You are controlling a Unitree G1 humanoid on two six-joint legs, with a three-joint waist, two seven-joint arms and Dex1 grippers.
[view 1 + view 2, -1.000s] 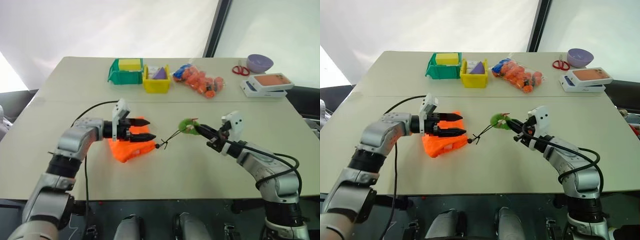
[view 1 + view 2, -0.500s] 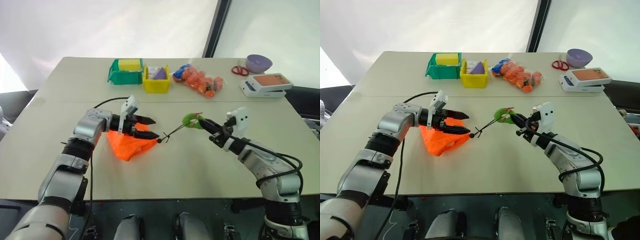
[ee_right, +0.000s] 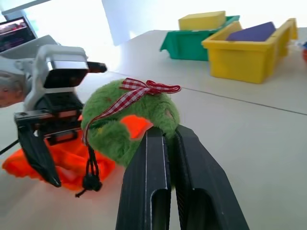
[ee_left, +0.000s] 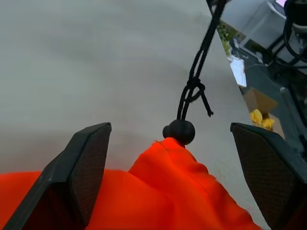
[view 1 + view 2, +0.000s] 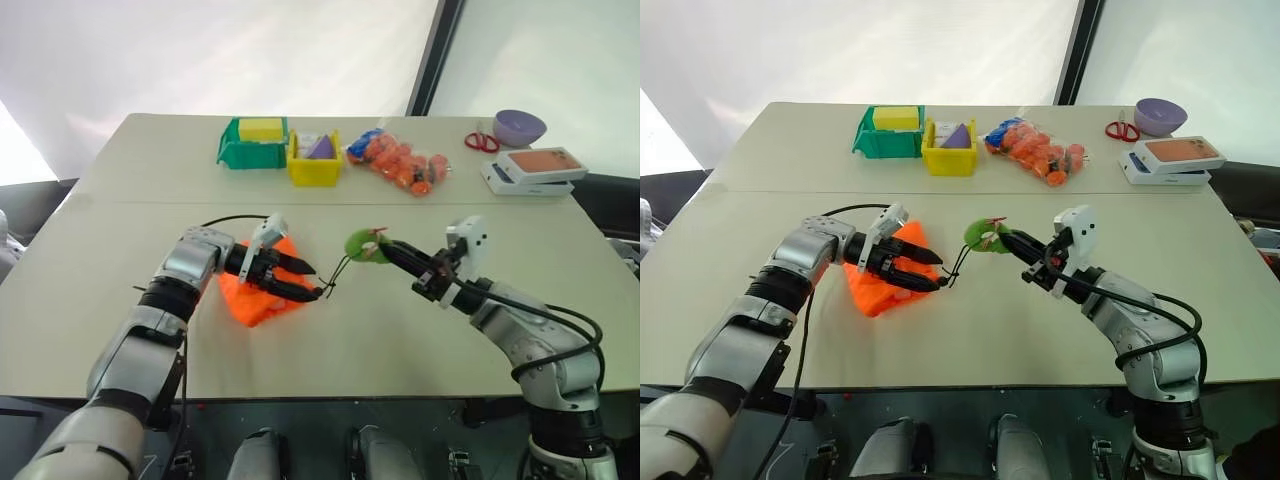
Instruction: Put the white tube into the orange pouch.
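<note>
Since the earlier frame the left pincer (image 5: 303,279) has dropped onto the orange pouch (image 5: 262,296) on the worktop (image 5: 400,330), jaws spread wide around its gathered neck. The right pincer (image 5: 1008,243) pinches the green tag (image 5: 983,236), cord taut. Best to grip one lip, then part the mouth. The white tube's place I cannot tell.

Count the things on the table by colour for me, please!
Orange: 2, orange pouch, bag of orange pieces
Green: 2, green bin, green tag
Yellow: 2, yellow bin, yellow sponge
Purple: 2, bowl, purple block
Red: 1, scissors
White: 3, two boxes, packet in the yellow bin
Total: 12
</note>
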